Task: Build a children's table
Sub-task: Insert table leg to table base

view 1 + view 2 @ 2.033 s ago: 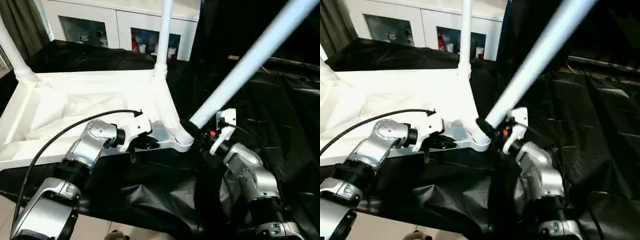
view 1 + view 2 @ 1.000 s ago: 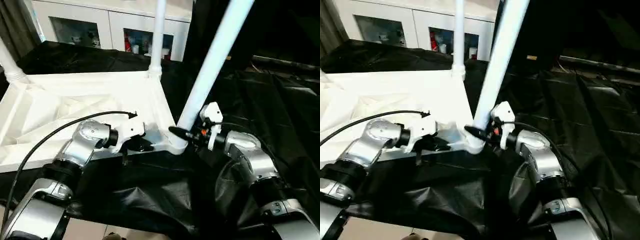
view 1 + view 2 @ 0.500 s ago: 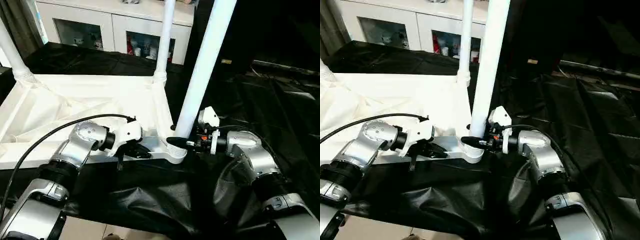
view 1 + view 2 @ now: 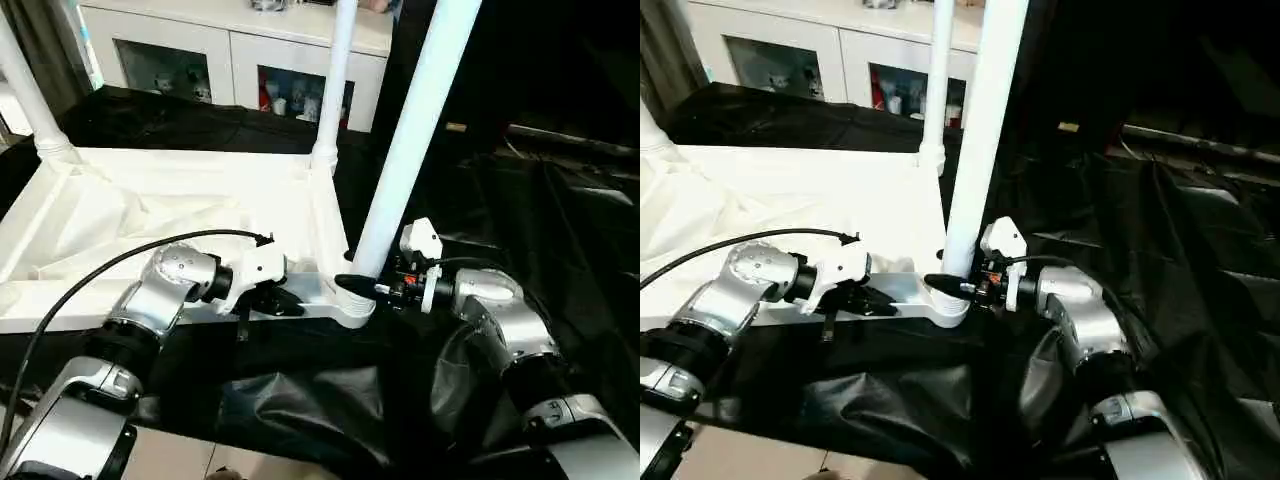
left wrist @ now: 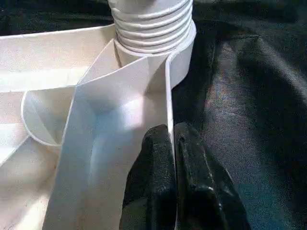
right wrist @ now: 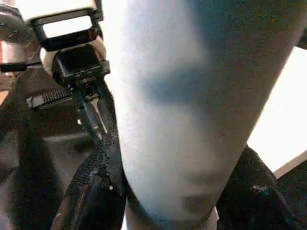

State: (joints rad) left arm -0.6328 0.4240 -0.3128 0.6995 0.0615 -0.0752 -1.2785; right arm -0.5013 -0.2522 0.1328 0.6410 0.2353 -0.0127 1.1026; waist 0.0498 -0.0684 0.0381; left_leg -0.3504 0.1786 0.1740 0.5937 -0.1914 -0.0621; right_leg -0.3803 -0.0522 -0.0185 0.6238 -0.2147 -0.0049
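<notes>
Scene: A humanoid robot works on an upturned children's table on a black-draped bench, white cabinets at 12 o'clock.
Tabletop: The white tabletop lies underside up, ribs showing, filling the frame from 9 to 11 o'clock.
Fitted legs: One leg rises at the far left corner, a second at the far right corner.
Left tool: The left tool is clenched on the tabletop's thin near rim, close to the ribbed corner socket.
Current leg: A third leg stands near upright in that near corner socket, at centre frame.
Right tool: The right tool grasps this leg just above its base.
Handling: The hollow plastic looks light, stiff and smooth; a low hold near the socket likely steers the long leg best.
</notes>
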